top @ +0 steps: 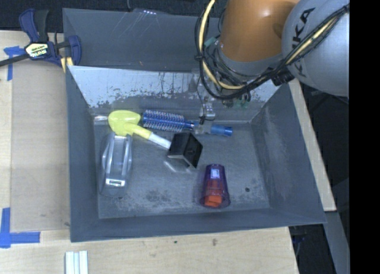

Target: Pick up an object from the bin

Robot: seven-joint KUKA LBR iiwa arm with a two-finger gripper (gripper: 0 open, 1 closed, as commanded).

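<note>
My gripper [206,114] comes down from under the arm at the back of the bin and stands right over the handle of a blue hairbrush [168,121], which lies across the bin floor with its bristles to the left. A small black box [186,149] lies just in front of the gripper. To the left, a yellow scrubber with a white handle [126,123] rests against the brush head.
A clear plastic tape dispenser [117,161] lies at the left of the bin floor. Near the front, right of the middle, is a purple and orange bottle [214,185]. The arm's orange cover and cables hang over the bin's back right.
</note>
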